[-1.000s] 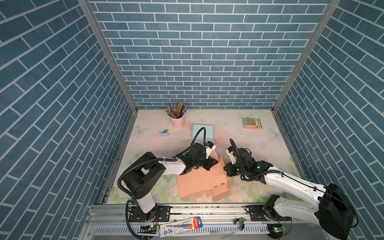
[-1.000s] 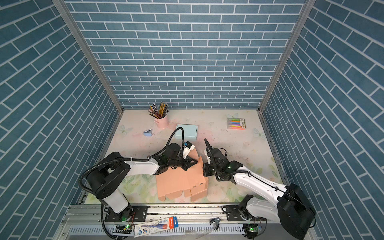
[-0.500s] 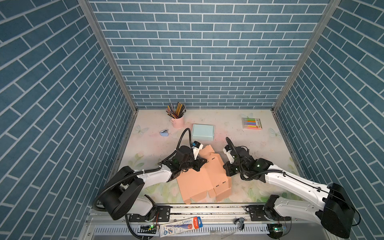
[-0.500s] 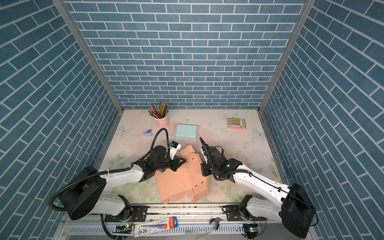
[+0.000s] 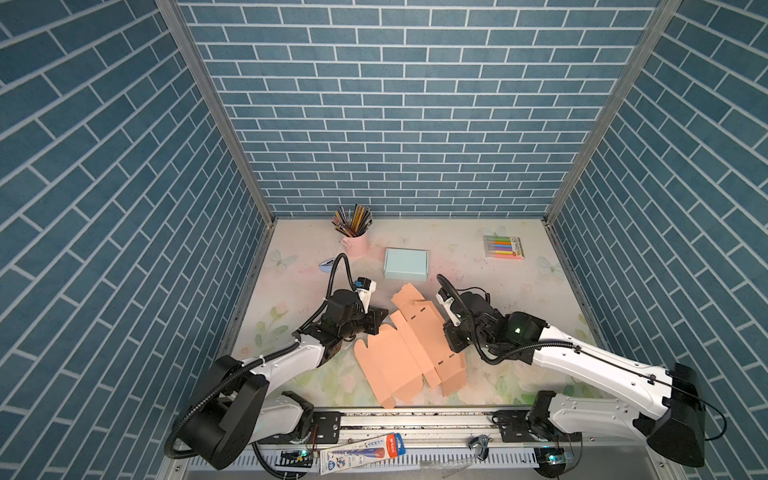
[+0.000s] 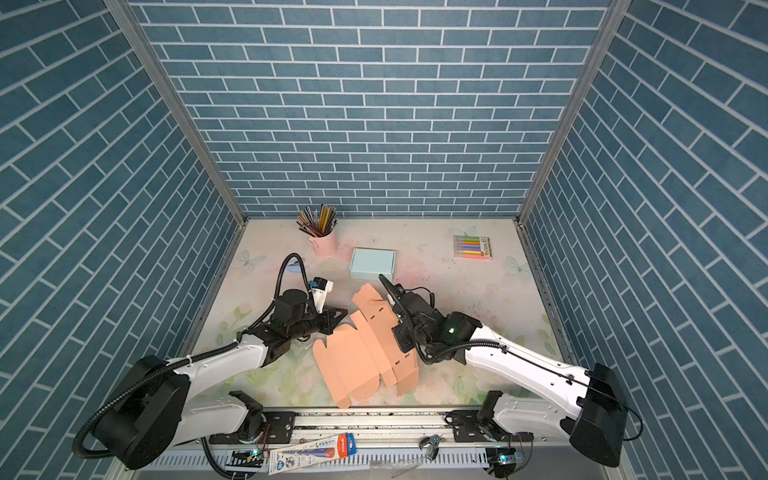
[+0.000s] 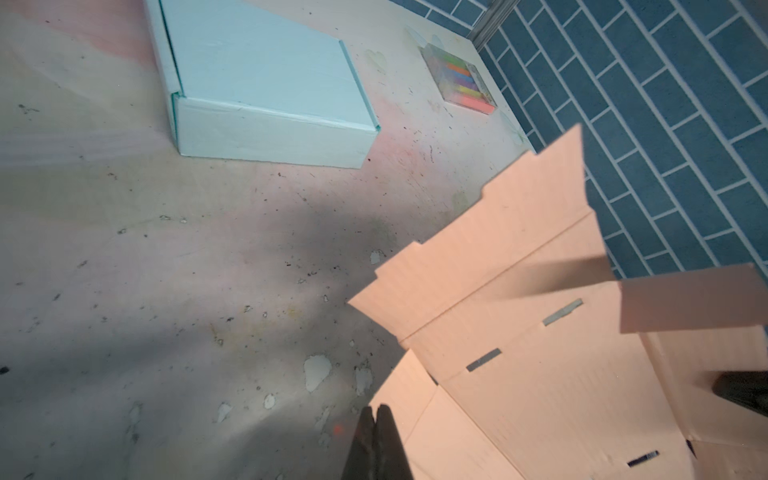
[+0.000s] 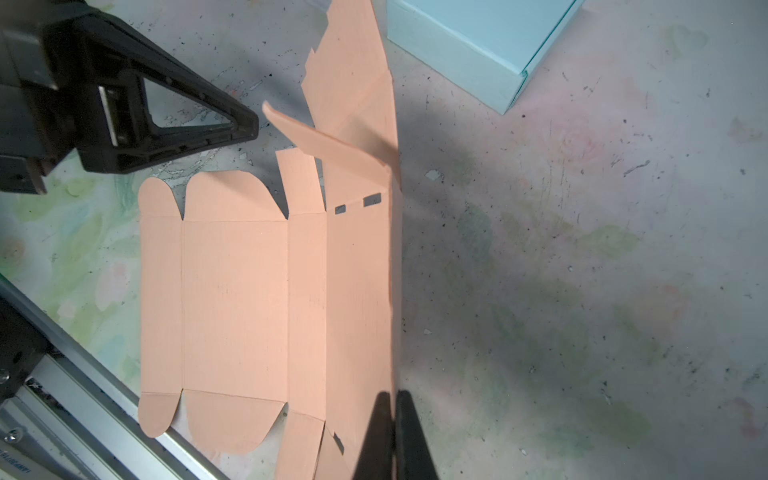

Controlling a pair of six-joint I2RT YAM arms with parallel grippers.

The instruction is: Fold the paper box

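So the paper box [image 5: 399, 357] is mostly a flat peach cutout. It's lying on the surface [image 5: 519, 316] near the front rail, about in the middle. Its creases run far to near, leaning a bit right as they come toward us, so that's its long axis. The rounded flaps on the left side lie flat. The right side panel is standing up on edge, and the flaps at the far end are lifted too.

The box sits between the two arms. The right gripper [image 8: 392, 436] is on the box's right edge. It's fully closed, and in the right wrist view the upright panel runs straight in between the fingers, so we reckon it's pinching that panel. The left gripper [image 5: 384, 319] is also closed, with nothing in it. Its tip is just beside the box's far-left corner, not touching as far as we can tell.

So the box lies to the left of the right gripper and to the right of the left one. Our guess is that the right arm does the next fold, swinging that panel leftward over its crease, while the left one can pin the flat part.

Farther back are a light blue box [image 5: 405, 269], a pink cup of pencils [image 5: 355, 245] and a pack of markers [image 5: 503, 247], all well clear.
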